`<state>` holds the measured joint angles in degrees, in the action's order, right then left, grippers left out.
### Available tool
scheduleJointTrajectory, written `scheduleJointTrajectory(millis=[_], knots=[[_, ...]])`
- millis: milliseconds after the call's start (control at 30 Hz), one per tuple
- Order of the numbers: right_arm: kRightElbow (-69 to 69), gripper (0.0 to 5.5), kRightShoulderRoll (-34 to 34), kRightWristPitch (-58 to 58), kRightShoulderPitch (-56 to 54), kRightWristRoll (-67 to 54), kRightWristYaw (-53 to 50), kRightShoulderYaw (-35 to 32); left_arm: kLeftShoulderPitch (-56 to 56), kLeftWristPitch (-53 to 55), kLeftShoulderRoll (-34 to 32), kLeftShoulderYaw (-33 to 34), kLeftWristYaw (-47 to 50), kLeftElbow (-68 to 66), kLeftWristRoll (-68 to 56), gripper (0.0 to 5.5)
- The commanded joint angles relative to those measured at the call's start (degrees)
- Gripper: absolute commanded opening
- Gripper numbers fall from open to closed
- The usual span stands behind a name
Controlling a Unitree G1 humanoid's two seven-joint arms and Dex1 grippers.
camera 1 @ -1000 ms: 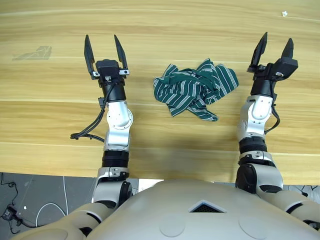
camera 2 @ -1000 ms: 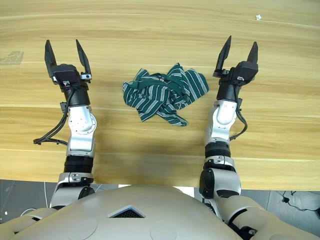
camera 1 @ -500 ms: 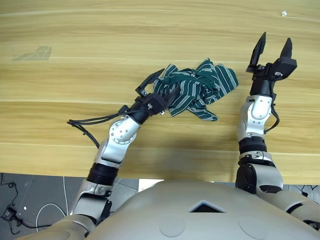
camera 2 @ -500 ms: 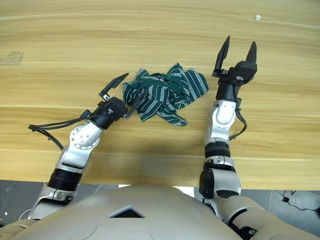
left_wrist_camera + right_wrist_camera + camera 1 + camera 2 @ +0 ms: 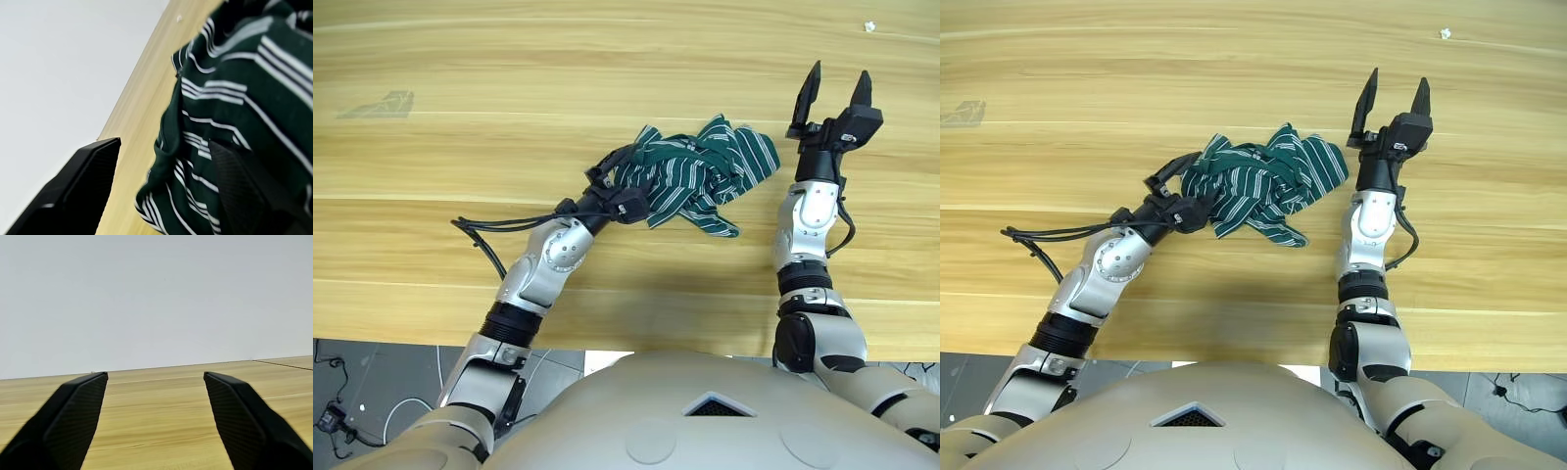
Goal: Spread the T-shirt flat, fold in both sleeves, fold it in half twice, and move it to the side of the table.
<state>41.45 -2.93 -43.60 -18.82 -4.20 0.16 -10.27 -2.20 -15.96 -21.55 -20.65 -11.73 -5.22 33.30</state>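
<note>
A green T-shirt [image 5: 697,174] with white stripes lies crumpled in a heap on the wooden table [image 5: 607,59], a little right of centre. My left gripper [image 5: 625,179] lies low at the heap's left edge. It is open, and in the left wrist view the striped cloth [image 5: 230,98] bulges between its two black fingers [image 5: 78,191]. One finger is partly covered by fabric. My right gripper [image 5: 830,93] stands open just right of the shirt, pointing away from me, clear of the cloth and with nothing between its fingertips [image 5: 73,411].
A small white scrap [image 5: 869,26] lies far back on the right. A faint grey mark [image 5: 378,103] sits at the left of the table. Black cable [image 5: 489,230] trails from my left arm over the wood. The table's front edge [image 5: 411,338] runs close to me.
My left arm has swung in from the left and dropped low, bringing its open gripper onto the shirt's left edge. The right gripper has shifted slightly left and away.
</note>
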Motion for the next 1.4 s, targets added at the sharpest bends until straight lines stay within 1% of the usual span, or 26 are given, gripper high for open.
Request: scheduleJointTrajectory(millis=[33,267,400,767,1000,1100,1400], knots=[[0.55,3.67,0.17,0.35,-1.07,-0.36,0.48,0.23,-1.71,0.95,-0.33,-0.54,1.88,-3.02,2.44,3.33],[0.55,3.67,0.22,0.20,-0.98,-0.21,0.56,0.38,-3.01,1.29,-0.34,-0.21,4.97,-4.87,3.60,3.33],[0.22,3.67,0.21,0.00,-0.70,-0.08,0.62,0.62,-3.05,1.04,0.00,0.09,5.96,-5.06,2.31,3.33],[0.00,3.67,0.11,-0.49,-0.44,0.30,0.23,1.23,-1.88,-0.12,-0.34,2.17,3.73,-1.26,-3.88,3.33],[0.54,3.67,0.29,-0.63,-0.79,0.33,0.13,1.35,-3.41,0.52,-1.03,0.69,4.97,-4.50,0.23,3.33],[0.81,3.67,0.43,-0.67,-0.98,0.36,0.10,1.43,-3.85,0.76,-1.20,0.07,4.98,-3.53,2.47,3.33],[1.16,3.67,0.51,-0.66,-1.19,0.29,0.17,1.61,-7.30,1.16,-0.11,-0.34,6.09,-4.93,3.61,3.33]])
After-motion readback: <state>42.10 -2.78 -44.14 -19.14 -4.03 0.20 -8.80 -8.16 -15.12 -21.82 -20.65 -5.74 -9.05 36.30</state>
